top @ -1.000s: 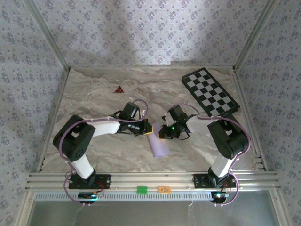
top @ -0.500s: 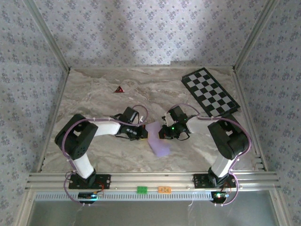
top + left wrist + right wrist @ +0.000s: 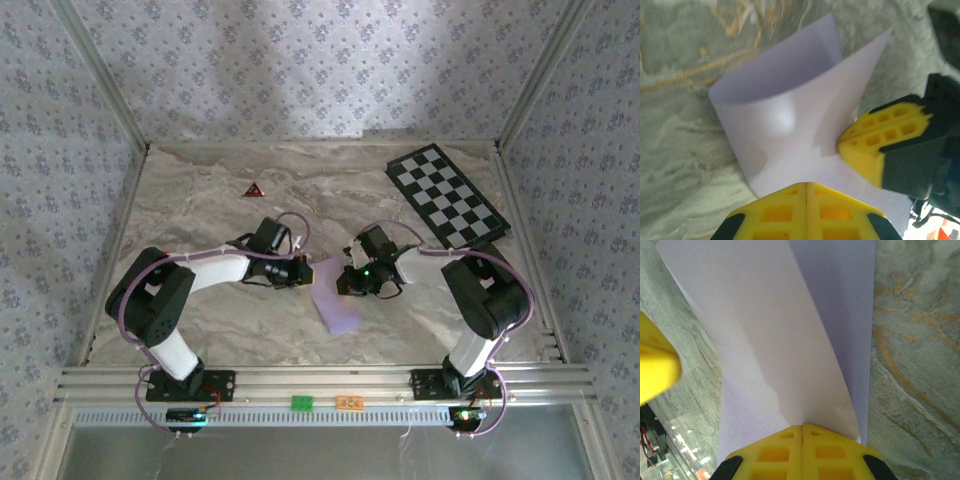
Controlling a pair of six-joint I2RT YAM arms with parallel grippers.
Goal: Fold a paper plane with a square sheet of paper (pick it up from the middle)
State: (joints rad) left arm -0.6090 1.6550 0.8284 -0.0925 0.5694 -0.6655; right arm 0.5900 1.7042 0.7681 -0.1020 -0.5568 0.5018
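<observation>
Left gripper [image 3: 807, 186] is closed above the table by the fold, and right gripper [image 3: 802, 427], closed, holds the folded-over paper [image 3: 785, 115] down on the table, apparently to form the centre fold.

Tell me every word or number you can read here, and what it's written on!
No text can be read in these pictures.
Small green tag on the near metal rail: too small to read.
Small orange tag beside it: too small to read.
Pale lilac sheet of paper: blank.
Black-and-white checkered board: squares only, no letters.
</observation>
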